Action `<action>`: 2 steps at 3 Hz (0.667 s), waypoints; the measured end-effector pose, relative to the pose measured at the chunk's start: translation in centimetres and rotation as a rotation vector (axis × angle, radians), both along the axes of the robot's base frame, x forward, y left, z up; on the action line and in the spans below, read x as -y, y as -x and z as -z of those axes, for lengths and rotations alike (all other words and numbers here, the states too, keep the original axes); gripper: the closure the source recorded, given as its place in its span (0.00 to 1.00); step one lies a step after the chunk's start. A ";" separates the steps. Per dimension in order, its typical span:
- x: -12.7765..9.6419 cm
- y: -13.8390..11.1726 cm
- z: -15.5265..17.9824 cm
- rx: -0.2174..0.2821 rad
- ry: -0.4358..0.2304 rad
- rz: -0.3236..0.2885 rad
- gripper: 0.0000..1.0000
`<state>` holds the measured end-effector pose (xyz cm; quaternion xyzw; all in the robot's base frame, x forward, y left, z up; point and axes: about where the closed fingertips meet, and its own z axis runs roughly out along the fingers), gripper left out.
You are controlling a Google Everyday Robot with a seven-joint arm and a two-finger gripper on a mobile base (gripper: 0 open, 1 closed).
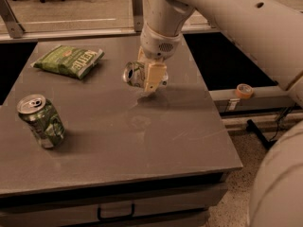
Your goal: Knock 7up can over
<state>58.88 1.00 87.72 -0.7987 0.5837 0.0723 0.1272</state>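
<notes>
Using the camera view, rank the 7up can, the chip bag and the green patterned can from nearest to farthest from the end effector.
1. 7up can, tilted, between the end effector's fingers.
2. Chip bag, lying flat, back left.
3. Green patterned can, upright, front left.

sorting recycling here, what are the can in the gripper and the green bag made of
The can, between the gripper's fingers over the table, looks like thin aluminium: shiny silvery lid and rim. The bag is likely glossy plastic film: crinkled, with light glints.
</notes>
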 end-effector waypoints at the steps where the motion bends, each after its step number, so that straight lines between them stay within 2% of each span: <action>1: -0.8 1.4 0.8 -0.010 0.019 -0.014 0.35; 2: -1.4 2.6 1.5 -0.018 0.021 -0.018 0.11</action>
